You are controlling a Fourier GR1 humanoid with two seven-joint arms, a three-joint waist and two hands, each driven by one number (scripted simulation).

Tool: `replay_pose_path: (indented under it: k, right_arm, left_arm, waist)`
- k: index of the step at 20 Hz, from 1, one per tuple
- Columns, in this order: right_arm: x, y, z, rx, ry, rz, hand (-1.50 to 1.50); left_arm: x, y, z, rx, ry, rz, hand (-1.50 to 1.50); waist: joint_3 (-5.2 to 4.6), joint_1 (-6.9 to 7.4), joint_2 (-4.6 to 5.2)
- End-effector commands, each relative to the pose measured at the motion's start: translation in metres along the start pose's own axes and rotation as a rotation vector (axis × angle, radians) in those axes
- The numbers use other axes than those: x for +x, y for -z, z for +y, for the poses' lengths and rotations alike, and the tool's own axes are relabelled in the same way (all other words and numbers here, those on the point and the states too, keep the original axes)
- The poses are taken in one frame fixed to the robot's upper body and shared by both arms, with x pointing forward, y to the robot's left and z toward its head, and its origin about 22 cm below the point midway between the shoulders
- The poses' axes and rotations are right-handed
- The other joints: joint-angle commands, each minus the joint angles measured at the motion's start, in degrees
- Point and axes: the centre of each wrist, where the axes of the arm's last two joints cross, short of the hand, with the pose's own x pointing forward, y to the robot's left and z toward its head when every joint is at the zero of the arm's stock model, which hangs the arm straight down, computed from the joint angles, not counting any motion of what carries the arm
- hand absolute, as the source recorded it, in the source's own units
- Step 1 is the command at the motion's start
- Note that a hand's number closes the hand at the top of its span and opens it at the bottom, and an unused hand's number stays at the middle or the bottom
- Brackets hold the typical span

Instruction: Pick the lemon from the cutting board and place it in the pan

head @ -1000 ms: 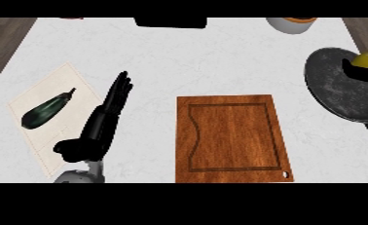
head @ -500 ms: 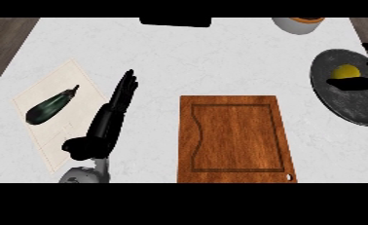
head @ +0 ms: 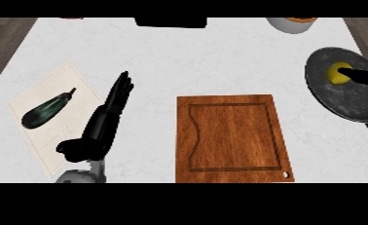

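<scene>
Off to the far right of the resting left hand (head: 101,121), the yellow lemon (head: 335,72) now sits inside the dark round metal pan (head: 332,92). A second ago it was barely in frame. Black right hand (head: 357,76) touches the lemon at the edge; can't tell if its fingers are apart or closed. Brown wooden cutting board (head: 231,139) is bare. Left hand's fingers are straight, relaxed. Looks like only drawing the right hand away is left.

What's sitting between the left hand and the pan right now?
In the head view, the wooden cutting board lies between the left hand and the pan, with bare white counter on either side. The lemon is already in the pan.
</scene>
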Motion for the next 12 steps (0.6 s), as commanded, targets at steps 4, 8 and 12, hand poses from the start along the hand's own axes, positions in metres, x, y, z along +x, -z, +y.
replay_pose_path:
  k: [4,8,12]
  right_arm:
    - [-0.029,-0.002,-0.054,0.034,0.237,-0.023,-1.50]
    - [-0.067,-0.025,-0.073,0.170,0.338,-0.008,-1.50]
    - [-0.087,-0.040,-0.092,0.230,0.347,-0.066,-1.50]
  left_arm:
    - [0.006,0.021,0.002,0.038,-0.002,0.003,0.00]
    - [-0.003,-0.002,0.015,0.049,0.009,0.026,0.00]
    - [-0.009,0.003,0.001,0.028,0.003,0.017,0.00]
  waist:
    - [-0.15,-2.15,-0.61]
    - [-0.19,-2.18,-0.91]
    - [-0.17,-2.06,-0.71]
